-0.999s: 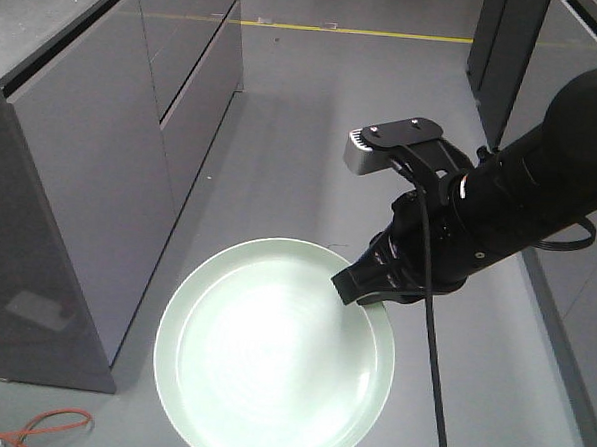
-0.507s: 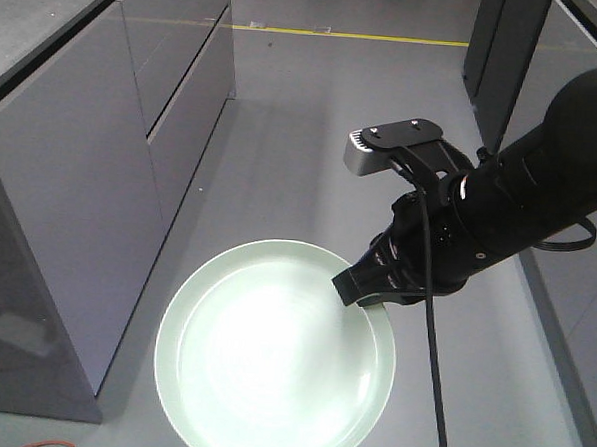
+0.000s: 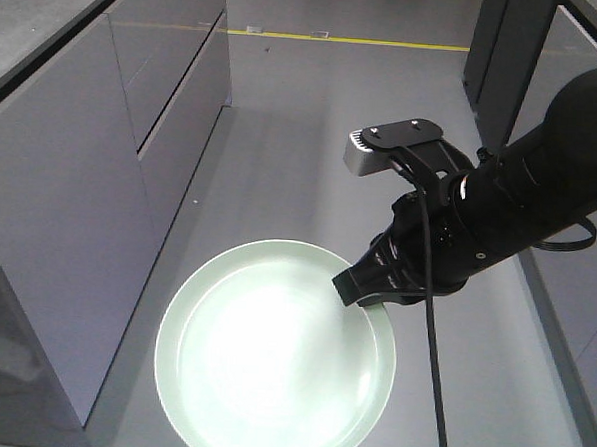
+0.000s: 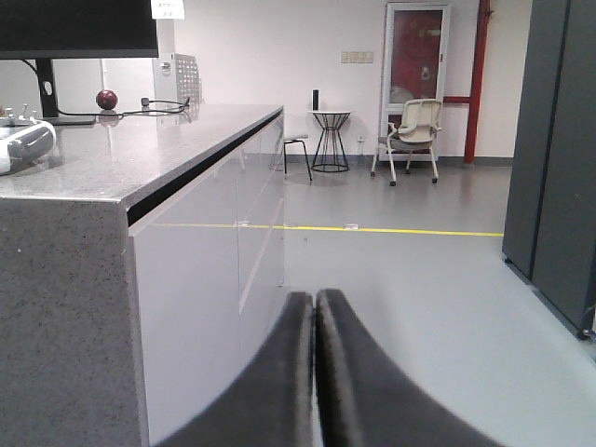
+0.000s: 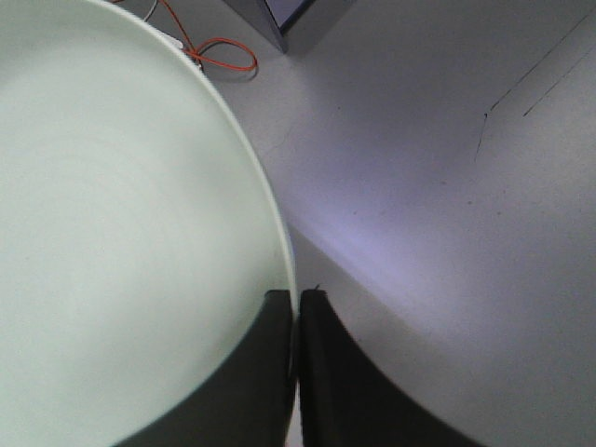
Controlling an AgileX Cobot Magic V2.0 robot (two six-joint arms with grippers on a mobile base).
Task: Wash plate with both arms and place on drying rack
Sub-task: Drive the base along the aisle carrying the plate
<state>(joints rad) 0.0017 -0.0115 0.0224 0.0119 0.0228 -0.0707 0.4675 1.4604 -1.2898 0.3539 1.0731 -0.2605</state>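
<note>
Grey floor (image 3: 313,134) beside the cabinets (image 3: 132,155) is seen beneath the plate (image 3: 272,352), gripped by its rim in the clamped right pincer (image 3: 350,286), presumably for carriage to washing, while the left pincer (image 4: 315,312) is closed on nothing

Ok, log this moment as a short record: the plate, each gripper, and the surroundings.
held item: plate, pale green, nothing on it, tilted above the floor
right arm: right gripper shut on the plate's rim, at its upper right edge in the front view
left arm: left gripper shut, holding nothing
surroundings: grey counter to the left; yellow line across the floor ahead
drying rack: not in view
</note>
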